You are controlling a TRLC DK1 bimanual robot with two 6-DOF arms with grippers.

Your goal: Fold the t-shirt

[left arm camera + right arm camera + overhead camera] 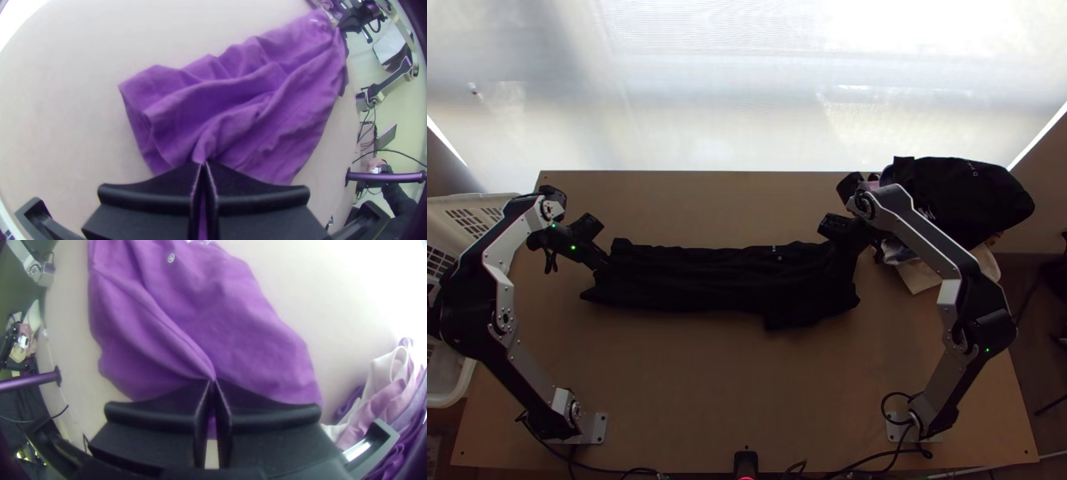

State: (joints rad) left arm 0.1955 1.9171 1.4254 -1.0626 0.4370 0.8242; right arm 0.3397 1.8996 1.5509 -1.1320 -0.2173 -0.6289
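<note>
Black fabric t-shirt [699, 280] lies rumpled lengthwise, flat-fingered black left tool [203, 164] and matching right tool [213, 381] pinching opposite ends; presumably mid-fold, next requiring level, paired carrying.

I count two arms, my left arm [501, 276] and right arm [929, 240]; two sets of jaws, left jaws [603, 262] and right jaws [850, 245]; one t-shirt [707, 280]; one bench [747, 376]; one basket [451, 205]; one heap of cloth [963, 192].

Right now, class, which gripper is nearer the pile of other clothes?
The right gripper, pinching the T-shirt beside the pile; the left gripper pinches its opposite end, toward the white basket.
</note>
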